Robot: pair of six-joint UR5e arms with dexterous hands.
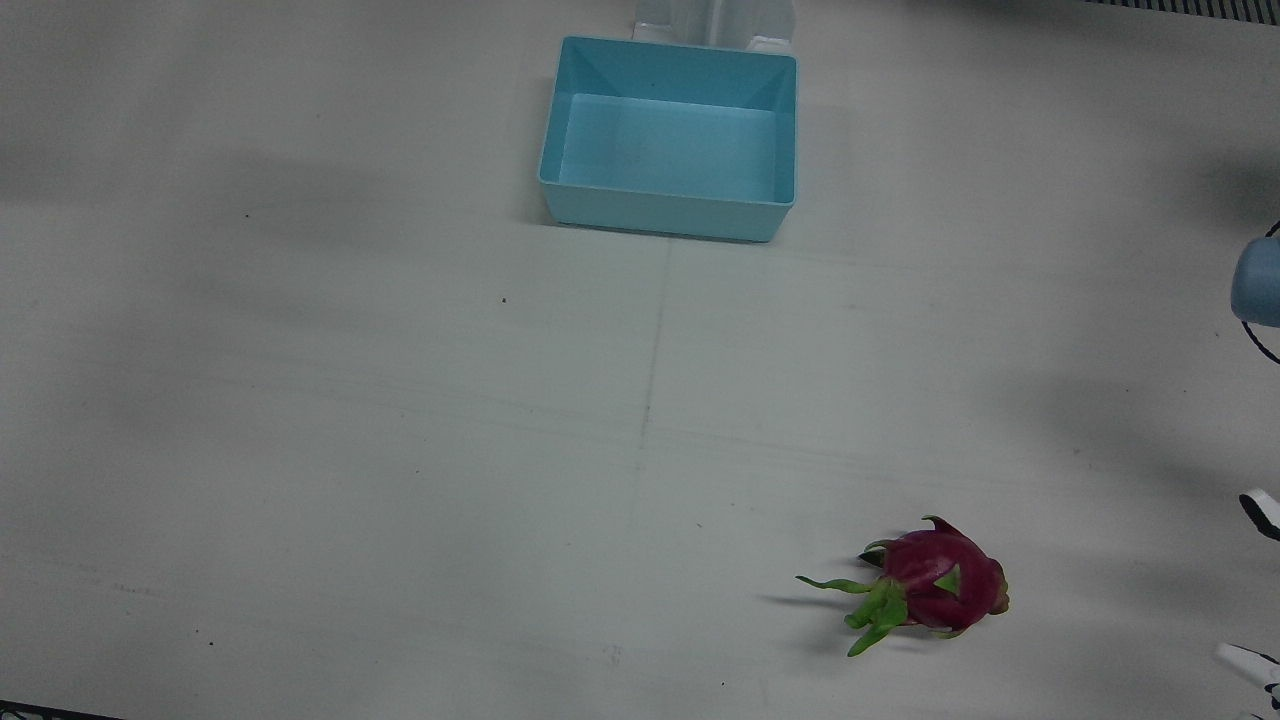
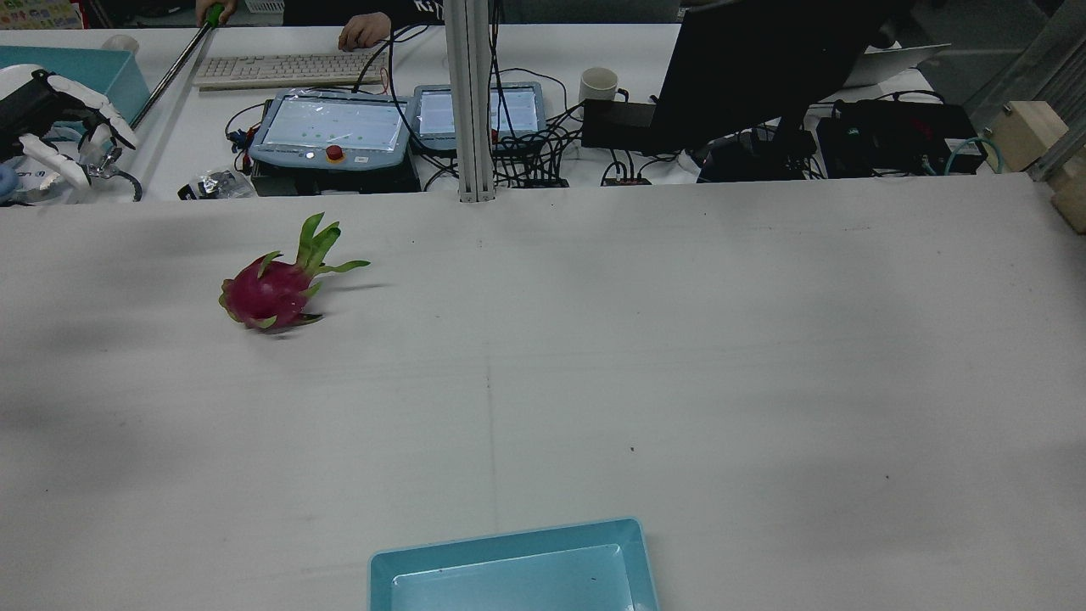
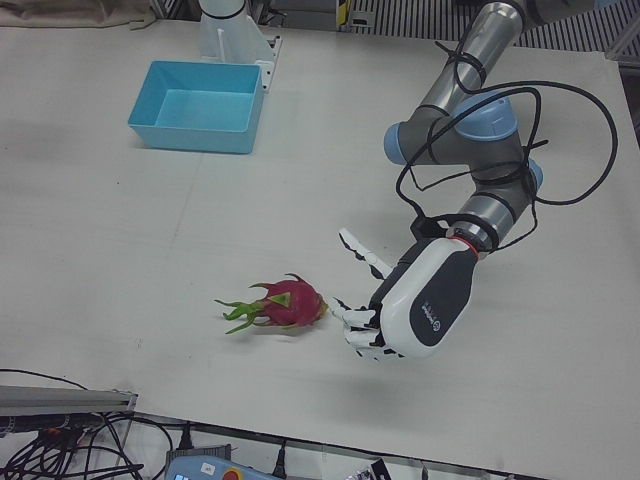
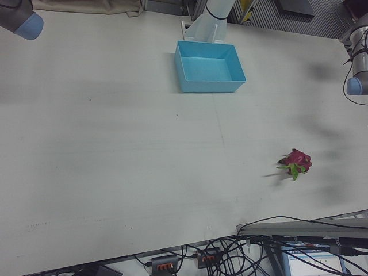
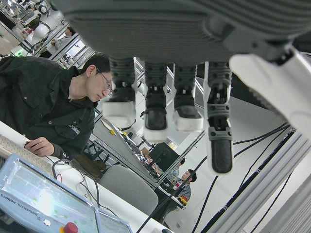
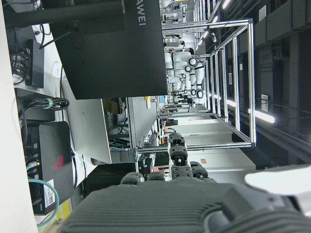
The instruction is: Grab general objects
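Observation:
A magenta dragon fruit (image 1: pixel 940 582) with green leafy tips lies on its side on the white table, also seen in the rear view (image 2: pixel 271 293) and the left-front view (image 3: pixel 290 303). My left hand (image 3: pixel 420 305) hangs beside it on the view's right, open, fingers spread toward the fruit without touching it. In the rear view the left hand (image 2: pixel 51 119) shows at the far left edge. The left hand view shows its fingers (image 5: pixel 155 111) extended and empty. My right hand appears only in its own view, fingers (image 6: pixel 177 155) apart with nothing held.
A light blue bin (image 1: pixel 670 195) stands empty near the robot's pedestals. Beyond the far table edge sit teach pendants (image 2: pixel 331 127), a keyboard (image 2: pixel 288 68), a monitor (image 2: pixel 764 59) and cables. A person's hand (image 2: pixel 363 34) rests by the keyboard.

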